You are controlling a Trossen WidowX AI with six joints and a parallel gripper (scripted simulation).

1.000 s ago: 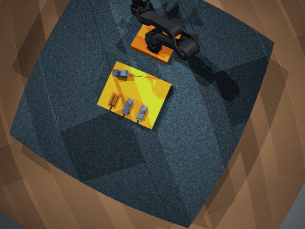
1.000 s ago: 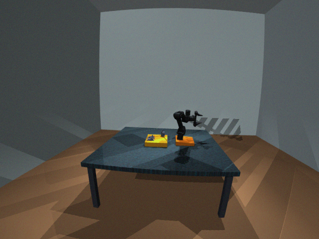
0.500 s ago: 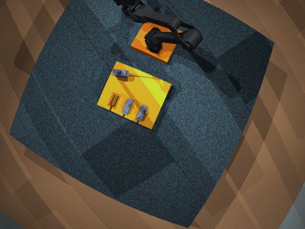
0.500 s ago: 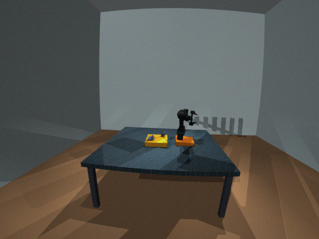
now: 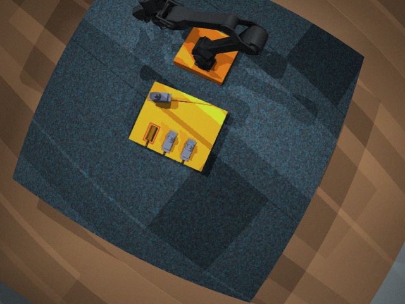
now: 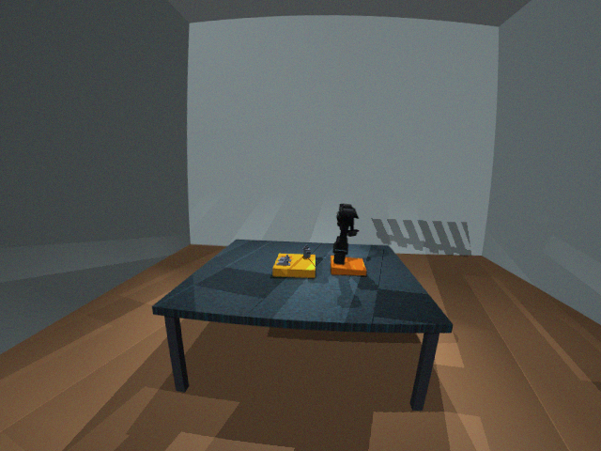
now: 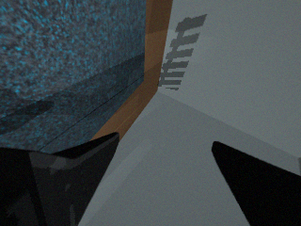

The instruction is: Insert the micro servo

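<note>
Going by the top view, the yellow deck [image 5: 178,125] lies near the middle of the tabletop [image 5: 81,163], a little toward the far edge where the arm is mounted. On the deck's left end, along its near side, the marked empty pocket [image 5: 151,132] shows as a dark slot with a red outline and a small notch at the deck's edge; to its right sit two seated servos [image 5: 179,144], each with its cable tab at that same edge. The loose micro servo [image 5: 159,96] lies on the deck's far left corner, its thin cable [image 5: 193,102] trailing off to the right across the deck. Farther right and closer to the far edge is the orange base [image 5: 205,59] with the arm folded above it, and the gripper [image 5: 143,11] reaches out to the left above the tabletop, well apart from the servo. Its jaws are spread wide with nothing between them; the wrist view looks only at wall and table edge. The step in hand is, by my judgement, the approach: swing the claw back over the deck, stay high until it is above the servo body, line the fingers across its narrow sides rather than over the ears, and keep clear of the cable so it can later drop into the notch.
</note>
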